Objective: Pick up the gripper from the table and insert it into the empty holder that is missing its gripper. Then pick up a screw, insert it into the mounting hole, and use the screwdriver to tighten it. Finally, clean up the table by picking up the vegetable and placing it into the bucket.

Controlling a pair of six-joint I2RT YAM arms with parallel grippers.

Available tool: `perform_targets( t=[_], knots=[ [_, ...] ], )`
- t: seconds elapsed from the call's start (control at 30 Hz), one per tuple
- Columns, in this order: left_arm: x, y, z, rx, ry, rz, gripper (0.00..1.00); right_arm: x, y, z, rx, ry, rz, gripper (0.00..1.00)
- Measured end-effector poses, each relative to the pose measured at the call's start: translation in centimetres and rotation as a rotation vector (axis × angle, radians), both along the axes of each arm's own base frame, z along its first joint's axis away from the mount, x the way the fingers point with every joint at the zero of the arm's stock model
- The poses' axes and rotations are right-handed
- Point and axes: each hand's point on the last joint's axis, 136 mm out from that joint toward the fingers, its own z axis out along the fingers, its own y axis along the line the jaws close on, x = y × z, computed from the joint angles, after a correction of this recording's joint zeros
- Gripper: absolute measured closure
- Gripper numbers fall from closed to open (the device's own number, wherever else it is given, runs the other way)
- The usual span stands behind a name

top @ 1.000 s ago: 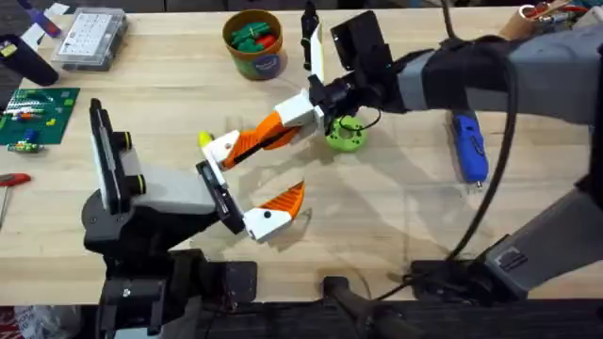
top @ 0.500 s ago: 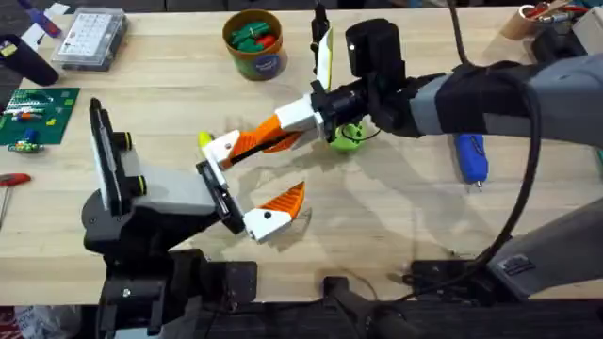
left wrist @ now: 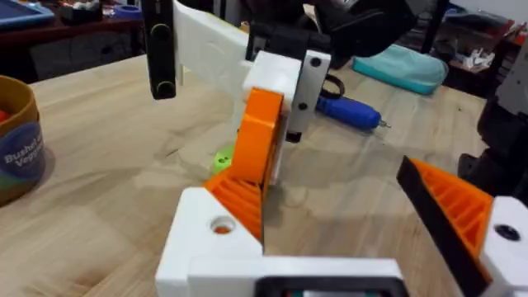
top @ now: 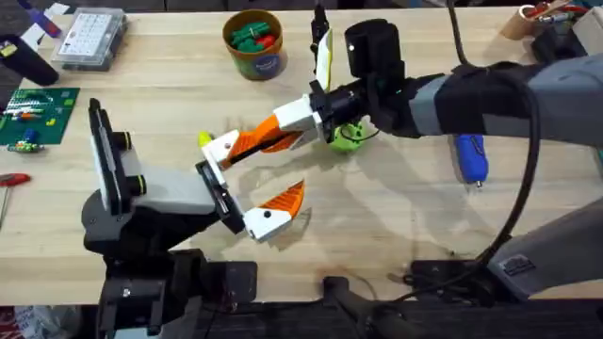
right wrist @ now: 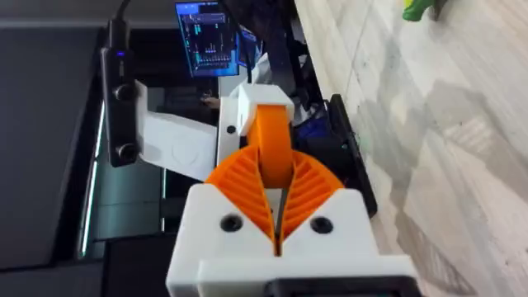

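Overhead view, near to far. The left gripper [top: 268, 179] reaches from the lower left over the pale wooden tabletop [top: 396, 217], its white fingers with orange ribbed pads spread wide; the nearer finger [top: 273, 212] is free, while the farther finger [top: 247, 143] is clamped between the pads of the right gripper [top: 278, 132], which comes in from the right and is closed on that finger. In the right wrist view the two orange pads press against the orange finger [right wrist: 271, 148] from either side. Just beyond the clasped fingers lies a flat lime-green ring [top: 345, 135], partly hidden by the right arm. To the right a blue electric screwdriver [top: 469, 155] rests on the tabletop. At the far edge stands the bucket [top: 253, 42], a small round tub with an orange-brown rim, holding green and red items; in the left wrist view its label [left wrist: 21, 157] reads partly "Bushel" and "Vegg". Far left: a clear compartment box [top: 89, 38] and a green circuit board [top: 36, 115]
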Motion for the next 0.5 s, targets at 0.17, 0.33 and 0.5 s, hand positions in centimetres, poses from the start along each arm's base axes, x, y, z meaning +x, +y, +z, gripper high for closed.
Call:
perform_targets(
  t=[0.17, 0.33, 0.5],
  knots=[
    [0.07, 0.06, 0.0, -0.001, 0.002, 0.005, 0.012, 0.02, 0.14, -0.04, -0.003, -0.001, -0.005, 0.996],
    [0.12, 0.09, 0.01, 0.0, 0.001, 0.008, 0.012, -0.01, 0.2, 0.24, 0.002, -0.025, -0.021, 0.996],
    [0.1, 0.08, 0.0, -0.001, 0.002, 0.007, 0.012, -0.08, 0.16, 0.16, -0.007, -0.015, -0.032, 0.996]
  ],
)
